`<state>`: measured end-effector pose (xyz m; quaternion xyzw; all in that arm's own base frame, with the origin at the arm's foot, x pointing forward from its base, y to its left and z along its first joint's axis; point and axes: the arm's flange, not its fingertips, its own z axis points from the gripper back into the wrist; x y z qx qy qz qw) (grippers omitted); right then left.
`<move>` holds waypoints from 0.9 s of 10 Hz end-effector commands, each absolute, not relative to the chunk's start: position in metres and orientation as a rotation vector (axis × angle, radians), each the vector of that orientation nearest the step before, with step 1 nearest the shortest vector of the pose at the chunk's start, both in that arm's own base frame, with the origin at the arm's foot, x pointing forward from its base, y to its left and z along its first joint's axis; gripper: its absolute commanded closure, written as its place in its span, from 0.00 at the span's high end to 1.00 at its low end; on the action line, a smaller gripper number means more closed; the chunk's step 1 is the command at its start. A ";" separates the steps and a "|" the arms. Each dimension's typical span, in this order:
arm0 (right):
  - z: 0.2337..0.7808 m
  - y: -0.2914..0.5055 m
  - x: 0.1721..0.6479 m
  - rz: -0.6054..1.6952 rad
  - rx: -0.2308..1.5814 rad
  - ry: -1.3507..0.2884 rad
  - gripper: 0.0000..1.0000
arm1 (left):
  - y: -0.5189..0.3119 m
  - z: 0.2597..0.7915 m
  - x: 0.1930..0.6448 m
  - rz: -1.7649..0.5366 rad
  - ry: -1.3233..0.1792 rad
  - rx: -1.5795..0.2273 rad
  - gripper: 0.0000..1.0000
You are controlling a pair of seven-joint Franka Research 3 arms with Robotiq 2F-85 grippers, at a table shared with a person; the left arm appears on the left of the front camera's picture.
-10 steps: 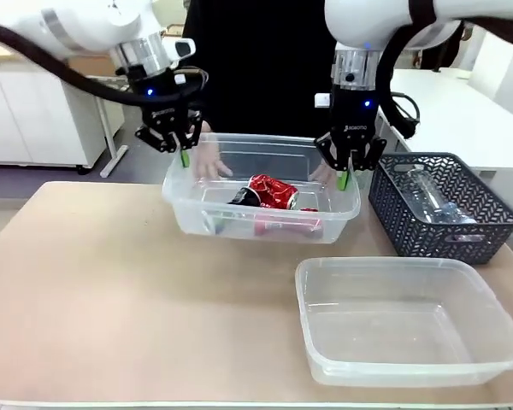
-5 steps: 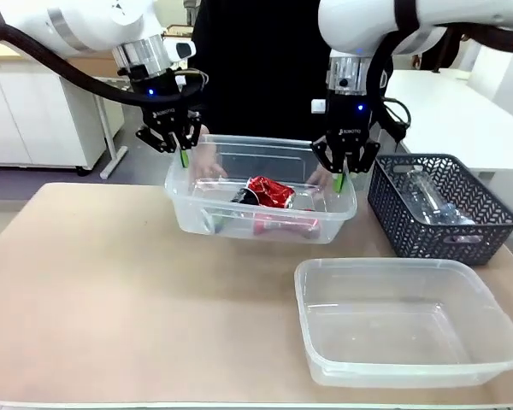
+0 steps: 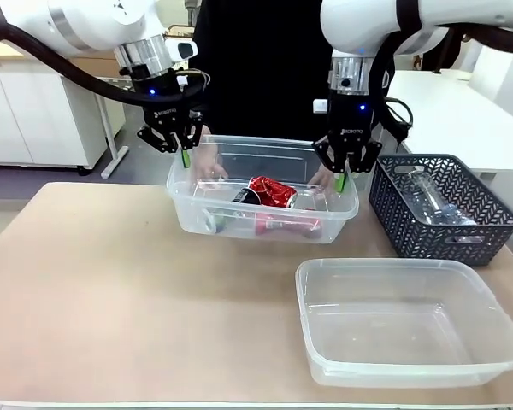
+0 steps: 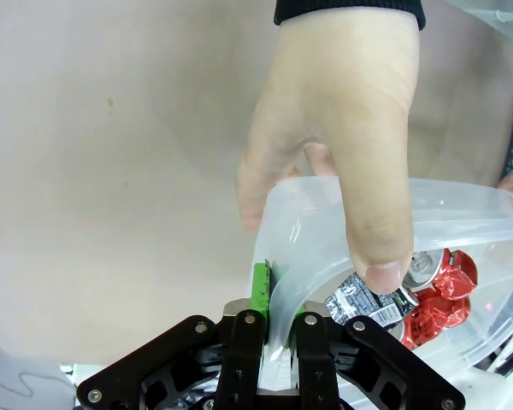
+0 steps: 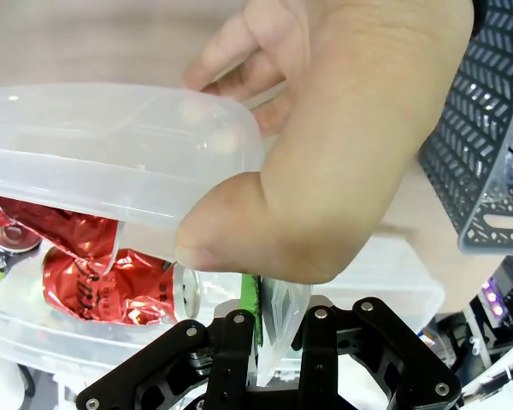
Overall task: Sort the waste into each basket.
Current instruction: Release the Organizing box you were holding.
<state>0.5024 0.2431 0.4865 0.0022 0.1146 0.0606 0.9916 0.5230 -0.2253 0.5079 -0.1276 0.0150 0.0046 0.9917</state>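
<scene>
A see-through tub with crushed red-and-silver cans in it is at the far middle of the table. My left gripper is shut on its left rim and my right gripper on its right rim. A person's hands hold the far rim too. In the left wrist view my gripper pinches the rim beside the person's hand, with cans below. My gripper in the right wrist view clamps the tub wall under a hand. A second, empty tub sits front right.
A dark lattice basket with see-through plastic bottles stands at the right, close to the held tub. The same basket shows in the right wrist view. Bare tabletop spreads over the left and front.
The held tub and my right gripper have stayed in about the same place, and the cans have settled a little inside. Both grips are unchanged.
</scene>
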 end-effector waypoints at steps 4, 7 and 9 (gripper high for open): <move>0.490 0.246 0.498 0.130 0.005 0.223 0.05 | -0.226 0.510 0.520 0.020 0.005 -0.263 0.06; 0.490 0.246 0.498 0.130 0.005 0.223 0.05 | -0.226 0.510 0.520 0.020 0.005 -0.263 0.06; 0.490 0.246 0.498 0.130 0.005 0.223 0.05 | -0.226 0.510 0.520 0.020 0.005 -0.263 0.06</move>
